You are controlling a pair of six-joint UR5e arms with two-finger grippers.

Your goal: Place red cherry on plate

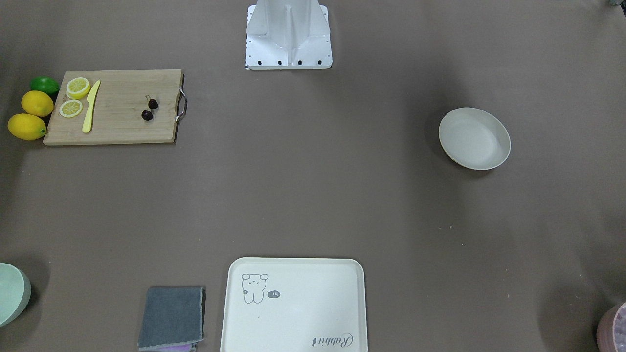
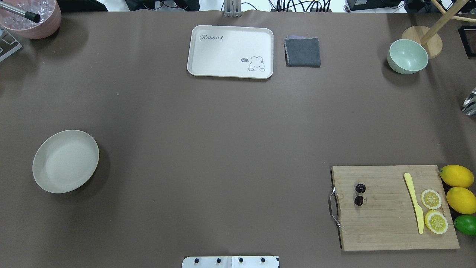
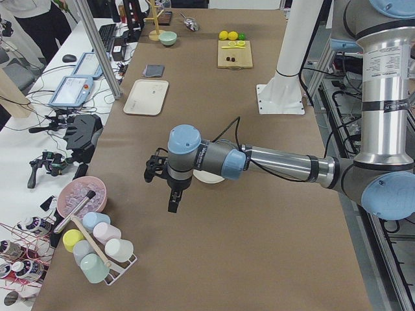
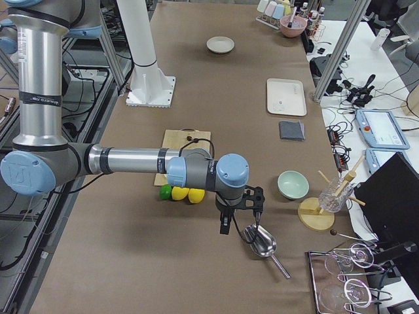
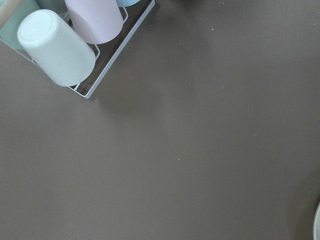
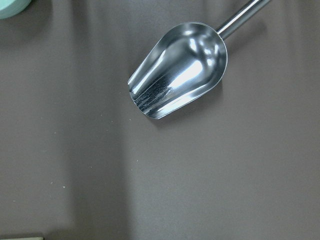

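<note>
The red cherry [image 1: 150, 109] [image 2: 359, 194], a pair of tiny dark fruits, lies on the wooden cutting board [image 2: 386, 219] near its metal handle. The round cream plate [image 1: 474, 138] [image 2: 66, 160] stands far across the table with nothing in it. My left gripper [image 3: 174, 202] hangs above the table at its left end, near the plate [image 3: 211, 179]. My right gripper [image 4: 224, 224] hovers at the right end beside a steel scoop [image 6: 177, 69]. Both grippers show only in the side views, and both are open.
On the board lie a yellow knife [image 2: 414, 201] and two lemon slices [image 2: 431, 199]; lemons [image 2: 456, 175] and a lime [image 2: 466, 224] sit beside it. A rabbit tray [image 2: 230, 51], grey cloth [image 2: 302, 52], mint bowl [image 2: 407, 56] and cup rack [image 5: 75, 40] line the far side.
</note>
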